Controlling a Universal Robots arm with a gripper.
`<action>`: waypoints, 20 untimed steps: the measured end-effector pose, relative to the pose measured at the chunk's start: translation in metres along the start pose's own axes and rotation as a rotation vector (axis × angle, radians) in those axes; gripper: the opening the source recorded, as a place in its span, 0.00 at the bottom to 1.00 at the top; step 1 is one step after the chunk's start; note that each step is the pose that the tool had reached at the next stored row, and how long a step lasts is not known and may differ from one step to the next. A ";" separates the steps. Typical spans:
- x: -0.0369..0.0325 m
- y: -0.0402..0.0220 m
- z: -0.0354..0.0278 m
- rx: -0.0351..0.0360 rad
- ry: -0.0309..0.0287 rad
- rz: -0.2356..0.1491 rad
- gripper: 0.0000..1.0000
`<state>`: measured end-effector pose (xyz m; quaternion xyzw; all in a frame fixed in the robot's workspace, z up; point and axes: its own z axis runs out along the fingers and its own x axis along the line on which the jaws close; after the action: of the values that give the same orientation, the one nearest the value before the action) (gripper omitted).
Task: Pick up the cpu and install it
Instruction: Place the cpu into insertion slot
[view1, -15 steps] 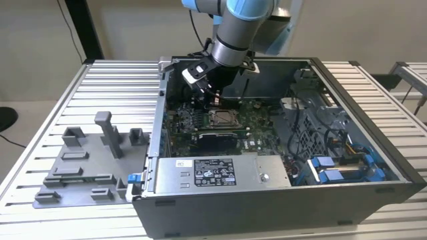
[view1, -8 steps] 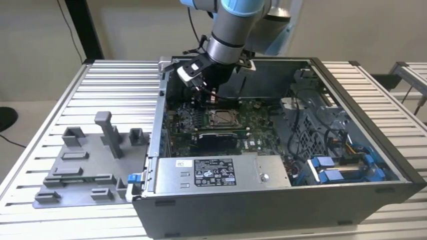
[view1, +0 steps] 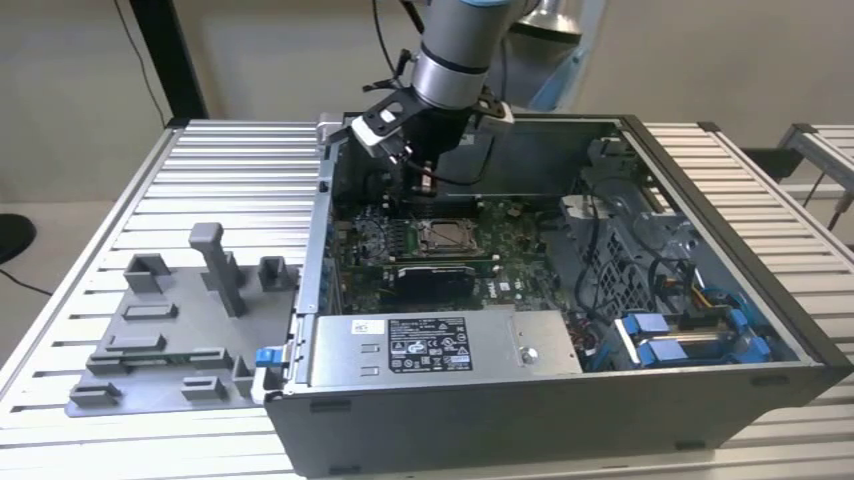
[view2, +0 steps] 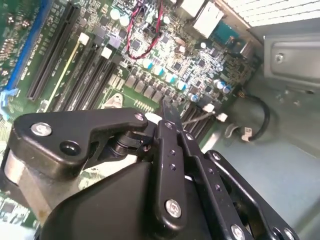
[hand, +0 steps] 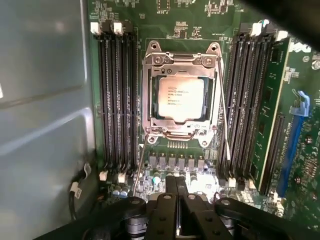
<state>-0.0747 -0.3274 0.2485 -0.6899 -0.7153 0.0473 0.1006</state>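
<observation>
The cpu is a pale silver square lying flat inside the metal socket frame on the green motherboard. In the exterior view the cpu sits in the middle of the open computer case. My gripper hangs inside the case above the board, a little to the far side of the socket. In both wrist views its black fingers meet at the tip with nothing between them. The gripper is shut and apart from the cpu.
Black memory slots flank the socket on both sides. The grey case wall and a loose black cable lie close by. A power supply and blue drive bays fill the case's near side. Grey fixture blocks stand on the table.
</observation>
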 end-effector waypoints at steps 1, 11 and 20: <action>0.0000 -0.0007 0.0000 -0.0151 -0.0007 -0.001 0.00; 0.0003 -0.0174 0.0036 -0.1345 0.0194 -0.014 0.00; 0.0010 -0.0499 0.0122 -0.1419 0.0255 -0.016 0.00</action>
<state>-0.1261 -0.3278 0.2470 -0.6902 -0.7210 -0.0131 0.0609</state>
